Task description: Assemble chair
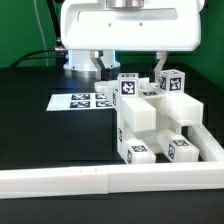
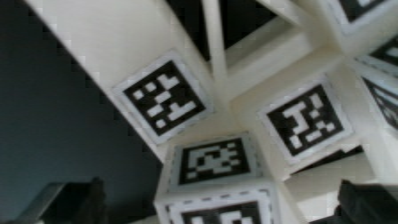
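Observation:
The white chair parts (image 1: 152,120), each with black-and-white tags, stand bunched together at the exterior view's right. Tagged posts stick up at the back of the bunch (image 1: 172,82). My gripper (image 1: 130,68) hangs just above and behind the bunch, its two dark fingers (image 1: 103,66) spread wide. In the wrist view the gripper (image 2: 222,205) is open. A white tagged post (image 2: 217,160) lies between the fingers (image 2: 75,200) with a gap on each side. More tagged faces (image 2: 169,95) fill the middle and right of that view.
The marker board (image 1: 82,100) lies flat on the black table to the left of the parts. A white rail (image 1: 90,180) runs along the front edge and turns up the right side (image 1: 214,142), hemming in the parts.

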Motion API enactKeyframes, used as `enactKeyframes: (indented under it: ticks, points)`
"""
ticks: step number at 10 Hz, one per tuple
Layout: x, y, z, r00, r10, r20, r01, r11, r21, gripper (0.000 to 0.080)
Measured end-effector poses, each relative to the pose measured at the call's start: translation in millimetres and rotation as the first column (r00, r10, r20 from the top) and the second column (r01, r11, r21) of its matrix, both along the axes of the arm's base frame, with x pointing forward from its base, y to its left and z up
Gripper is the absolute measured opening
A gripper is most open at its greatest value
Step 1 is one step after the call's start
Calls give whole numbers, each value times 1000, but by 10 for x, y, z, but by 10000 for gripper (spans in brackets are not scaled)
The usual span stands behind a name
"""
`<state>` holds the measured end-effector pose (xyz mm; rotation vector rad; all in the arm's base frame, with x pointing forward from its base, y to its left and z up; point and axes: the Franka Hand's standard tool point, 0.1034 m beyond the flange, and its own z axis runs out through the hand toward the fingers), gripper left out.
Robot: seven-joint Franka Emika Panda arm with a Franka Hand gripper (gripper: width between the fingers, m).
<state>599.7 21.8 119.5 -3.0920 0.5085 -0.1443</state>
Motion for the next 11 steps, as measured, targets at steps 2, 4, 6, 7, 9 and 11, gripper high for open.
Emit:
enactKeyframes:
  ticks: [2,4,6,7,9,11]
  points:
    - [3,-11,3,989,149,-4,-149,989,-21,649]
    - [3,-40,2,971,240,-7,-241,970,-29,649]
    - [3,-38,2,976,218,-6,-218,976,-27,494]
    - [3,-38,2,978,210,-6,-210,977,-26,357]
    - [4,-38,2,986,168,-4,-168,985,-22,281]
    - [4,-36,3,1000,27,0,-27,1000,-9,281]
